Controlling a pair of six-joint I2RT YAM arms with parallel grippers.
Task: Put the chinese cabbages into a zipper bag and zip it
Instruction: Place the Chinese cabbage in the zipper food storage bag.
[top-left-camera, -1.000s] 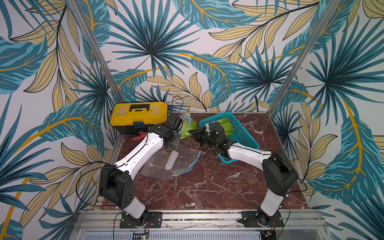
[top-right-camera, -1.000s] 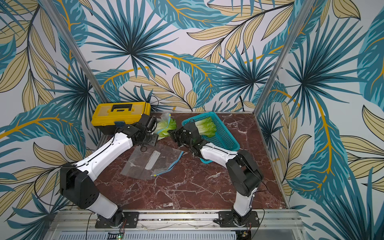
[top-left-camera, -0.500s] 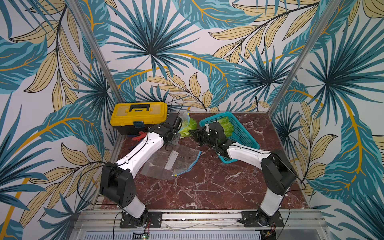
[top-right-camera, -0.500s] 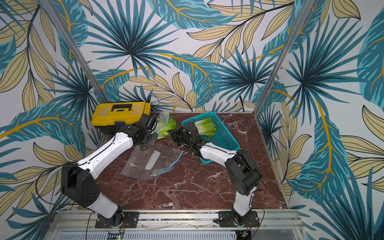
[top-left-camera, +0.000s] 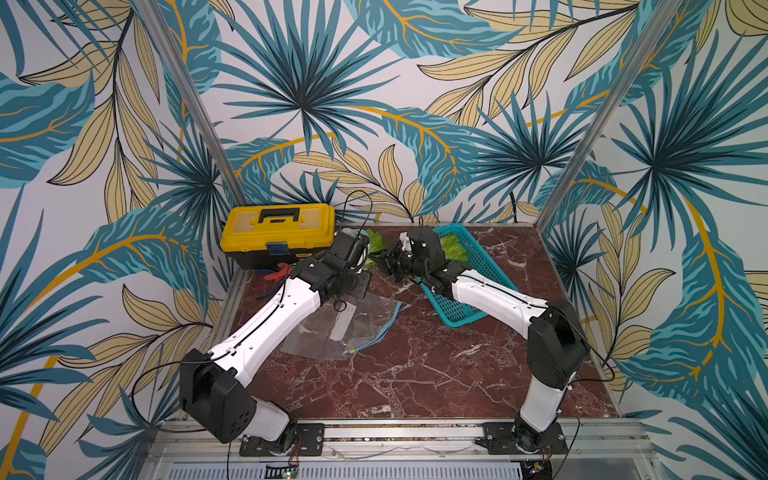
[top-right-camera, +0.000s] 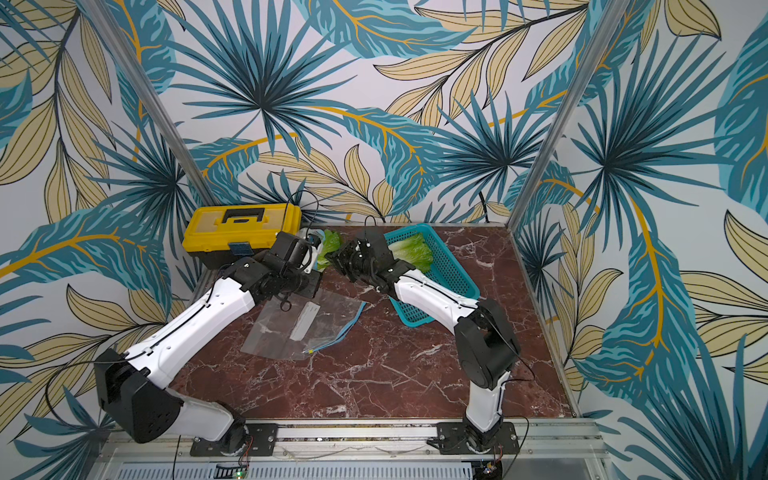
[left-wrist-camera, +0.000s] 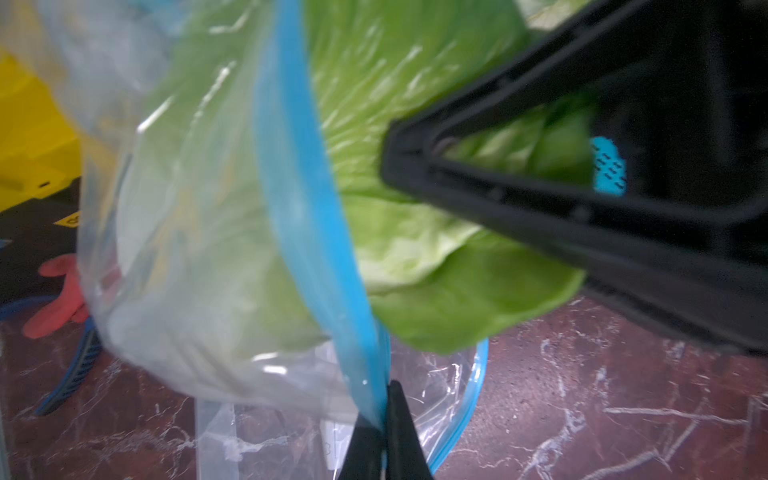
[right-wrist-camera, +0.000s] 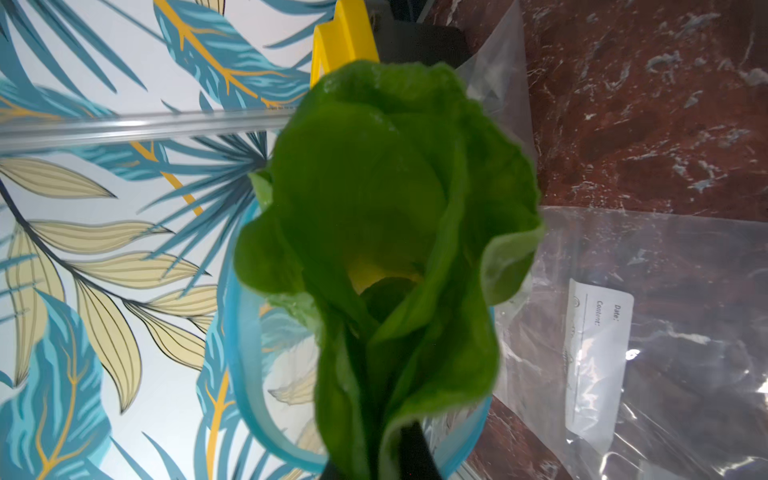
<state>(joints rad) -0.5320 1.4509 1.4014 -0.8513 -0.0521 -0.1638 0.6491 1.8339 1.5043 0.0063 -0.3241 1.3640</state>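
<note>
My left gripper is shut on the blue zip rim of a clear zipper bag, held up beside the toolbox. One chinese cabbage lies through the bag's mouth, pale base inside, green leaves sticking out. My right gripper is shut on those leaves; its black fingers show in the left wrist view. In both top views the two grippers meet at the cabbage. More cabbage lies in the teal basket.
A second clear zipper bag lies flat on the marble table under the left arm. A yellow toolbox stands at the back left, with red-handled pliers beside it. The basket sits under my right forearm.
My left gripper has closed on the bag's blue rim. The cabbage and right gripper have edged slightly toward the bag; my left elbow has swung outward.
</note>
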